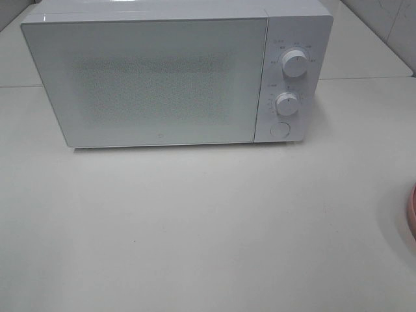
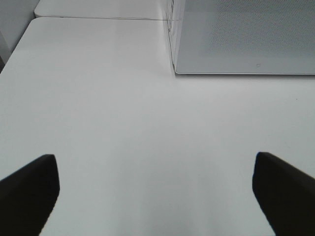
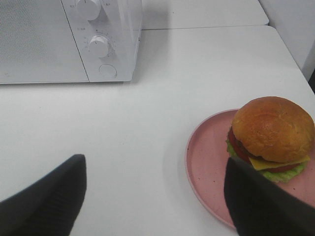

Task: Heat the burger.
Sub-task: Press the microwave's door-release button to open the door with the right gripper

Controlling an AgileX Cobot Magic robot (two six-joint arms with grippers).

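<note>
task barely begun. microwave (image 1: 162, 78) door is shut, knobs (image 1: 296, 65) untouched afaict, burger (image 3: 272, 137) sits on the pink plate (image 3: 206, 162) out on the table (image 1: 195, 227). left to do: open door, get burger in, shut door, set knobs.

right gripper (image 3: 155, 196): fingers (image 3: 44, 201) spread wide, holding nothing. burger lies just past the tip of one finger, outside the gap and not btw the fingers. contact w/ plate: can't tell.

left gripper (image 2: 156, 191): fully wide, empty, only bare table btw its fingers. microwave corner is ahead of them, burger not in its view.
</note>
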